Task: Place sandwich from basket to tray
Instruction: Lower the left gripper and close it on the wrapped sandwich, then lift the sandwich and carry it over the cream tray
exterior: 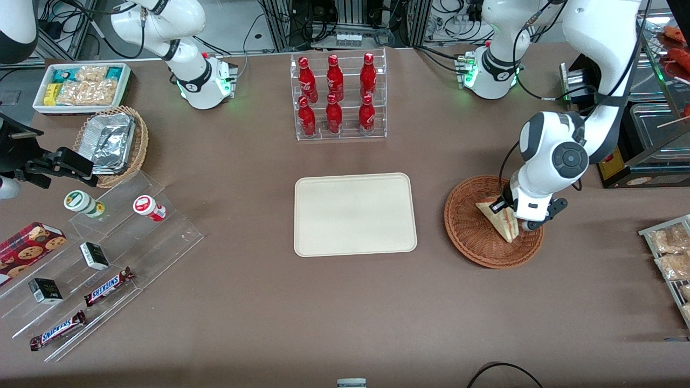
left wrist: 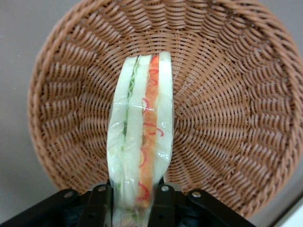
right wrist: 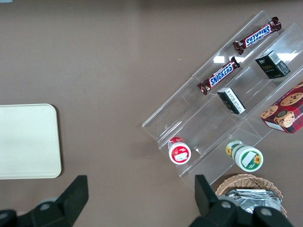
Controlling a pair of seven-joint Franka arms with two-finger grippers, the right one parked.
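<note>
The sandwich (exterior: 500,218), a pale wedge in clear wrap with red and green filling at its edge (left wrist: 141,132), stands on edge in the reddish-brown wicker basket (exterior: 474,237). My gripper (exterior: 522,222) is down in the basket and shut on the sandwich, one black finger (left wrist: 100,204) pressed to each side of the wrap. The basket's woven wall (left wrist: 227,104) surrounds the sandwich in the wrist view. The cream tray (exterior: 355,214) lies flat in the middle of the table, beside the basket toward the parked arm's end, with nothing on it (right wrist: 28,141).
A clear rack of red bottles (exterior: 337,97) stands farther from the front camera than the tray. A stepped acrylic stand with snack bars and jars (exterior: 97,258) and a tan basket of foil trays (exterior: 113,143) lie toward the parked arm's end. Snack packets (exterior: 668,253) sit near the working arm's edge.
</note>
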